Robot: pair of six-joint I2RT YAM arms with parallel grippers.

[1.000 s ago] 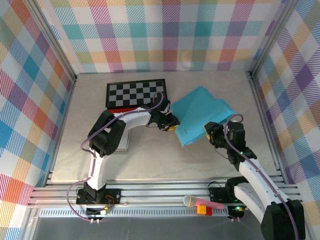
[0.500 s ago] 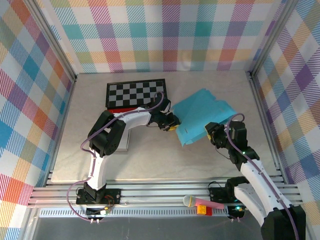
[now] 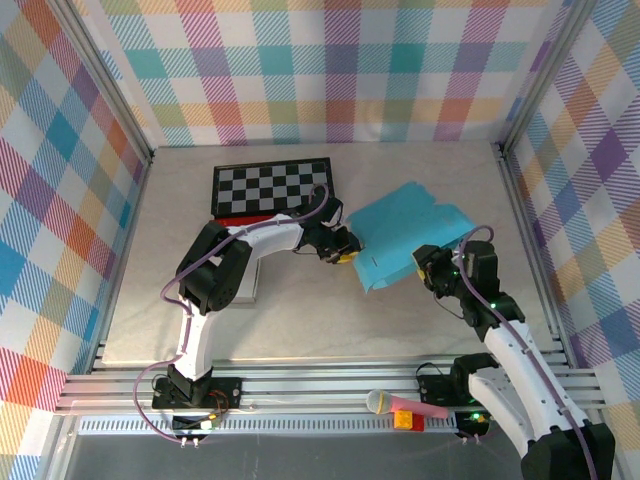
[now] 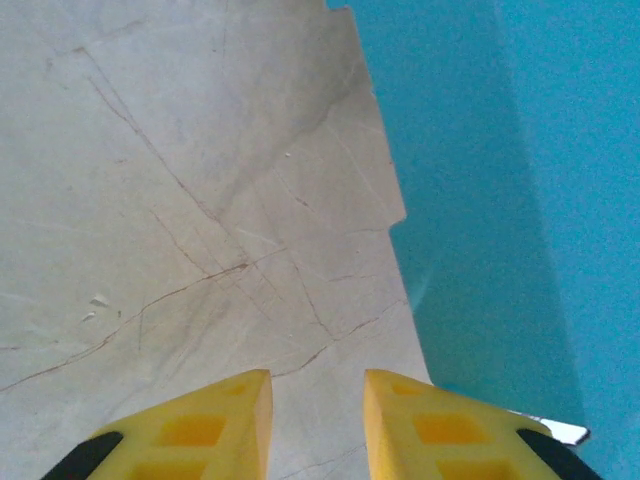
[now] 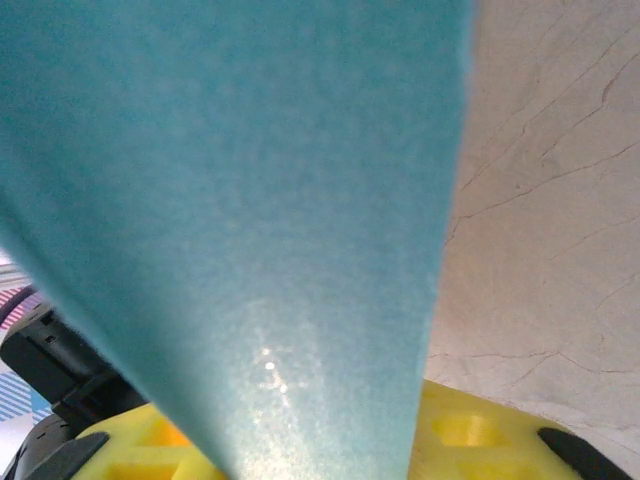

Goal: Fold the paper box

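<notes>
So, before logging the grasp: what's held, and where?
Right gripper pinches the paper box by its near right edge; left gripper holds nothing.

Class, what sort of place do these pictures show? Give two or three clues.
Most likely a robotics lab test cell: a left arm and right arm bolted to an aluminium rail, plaid screens fencing the table, and props such as a chessboard and blue paper box.

You're in a robotics lab test cell: an aluminium extrusion frame (image 3: 320, 385), plaid-printed backdrop walls (image 3: 330, 70) boxing in a marble-look bench (image 3: 320, 320), left arm (image 3: 215, 275) and right arm (image 3: 510, 340) bolted at its near rail.
</notes>
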